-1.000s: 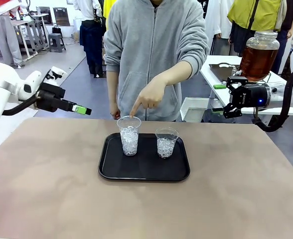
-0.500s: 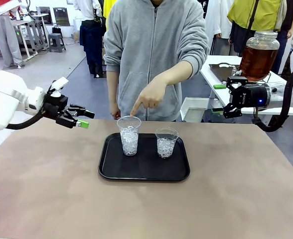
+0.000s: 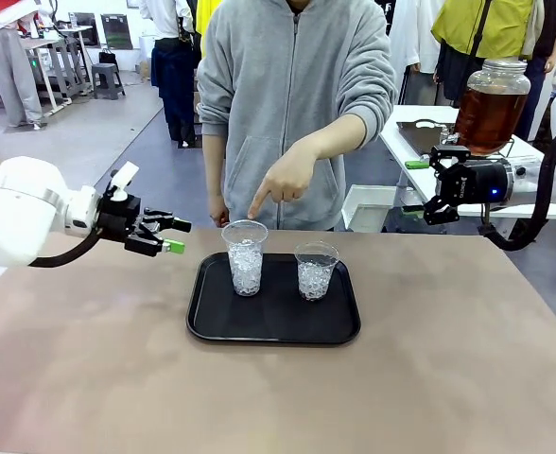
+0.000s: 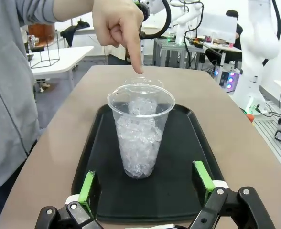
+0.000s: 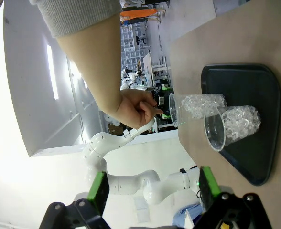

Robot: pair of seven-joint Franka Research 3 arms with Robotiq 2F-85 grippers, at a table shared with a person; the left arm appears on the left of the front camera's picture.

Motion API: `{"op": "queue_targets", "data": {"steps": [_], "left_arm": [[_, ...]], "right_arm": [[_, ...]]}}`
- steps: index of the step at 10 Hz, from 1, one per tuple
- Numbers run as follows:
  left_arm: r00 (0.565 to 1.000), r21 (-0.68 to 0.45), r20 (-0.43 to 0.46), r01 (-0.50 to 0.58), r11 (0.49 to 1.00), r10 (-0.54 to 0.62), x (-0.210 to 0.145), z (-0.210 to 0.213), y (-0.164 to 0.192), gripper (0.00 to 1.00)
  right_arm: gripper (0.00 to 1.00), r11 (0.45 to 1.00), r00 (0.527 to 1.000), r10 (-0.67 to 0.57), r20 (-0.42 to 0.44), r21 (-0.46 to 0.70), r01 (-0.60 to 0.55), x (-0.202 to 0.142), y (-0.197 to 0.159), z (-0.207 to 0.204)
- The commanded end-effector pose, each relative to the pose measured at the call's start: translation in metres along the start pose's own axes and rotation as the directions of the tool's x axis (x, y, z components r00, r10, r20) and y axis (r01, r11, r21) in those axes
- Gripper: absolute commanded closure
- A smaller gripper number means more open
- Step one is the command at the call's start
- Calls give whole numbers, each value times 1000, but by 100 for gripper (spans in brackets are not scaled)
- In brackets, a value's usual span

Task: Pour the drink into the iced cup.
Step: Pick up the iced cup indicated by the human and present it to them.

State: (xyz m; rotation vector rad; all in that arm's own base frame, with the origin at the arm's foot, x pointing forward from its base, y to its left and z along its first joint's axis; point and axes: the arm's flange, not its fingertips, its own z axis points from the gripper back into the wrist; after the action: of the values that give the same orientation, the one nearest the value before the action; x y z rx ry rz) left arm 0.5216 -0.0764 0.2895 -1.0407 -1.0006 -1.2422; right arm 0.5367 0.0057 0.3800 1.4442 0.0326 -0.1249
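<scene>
left gripper (image 3: 180,236): jaws wide apart, nothing between them. Hovers over the left part of the table (image 3: 89,359), fingers aimed at the tray (image 3: 212,326), near it but short of its edge.
left wrist view: pointed-at cup (image 4: 140,129) stands dead ahead, lined up between the green pads (image 4: 88,187) but farther off, no contact.
right gripper (image 3: 431,184): jaws spread, empty. Hangs off the table's far right corner, just in front of the side table (image 3: 429,113).
drink (image 3: 489,118): amber-brown liquid inside the dispenser jar (image 3: 501,74), lid on. The jar stands upright on the side table, behind the right gripper and well apart from both cups.
tray: black, flat on the table's middle, holds both cups.
pointed-at cup: clear plastic, upright, on the tray's side nearer the left arm, packed with ice (image 4: 139,143), no brown liquid in it.
other cup (image 3: 315,270): shorter, upright, just beside the first, also iced, no drink.
hand (image 3: 280,182): the person's, from the far side, index finger pointing down at the pointed-at cup's rim. Touching or just above, can't tell from these angles.
</scene>
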Motion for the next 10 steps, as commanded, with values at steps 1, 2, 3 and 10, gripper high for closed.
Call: {"op": "queue_targets", "data": {"steps": [1,2,3,10], "left_arm": [[1000,7,0,9,1000,-9,5,4,0,0],[1000,7,0,9,1000,-9,5,4,0,0],[1000,7,0,9,1000,-9,5,4,0,0],[997,41,39,62,997,-64,-17,-31,8,0]], "right_arm": [[0,1000,1000,4,1,1,-4,0,1,0],[0,1000,1000,4,1,1,-4,0,1,0],[0,1000,1000,4,1,1,-4,0,1,0],[0,1000,1000,4,1,1,-4,0,1,0]]}}
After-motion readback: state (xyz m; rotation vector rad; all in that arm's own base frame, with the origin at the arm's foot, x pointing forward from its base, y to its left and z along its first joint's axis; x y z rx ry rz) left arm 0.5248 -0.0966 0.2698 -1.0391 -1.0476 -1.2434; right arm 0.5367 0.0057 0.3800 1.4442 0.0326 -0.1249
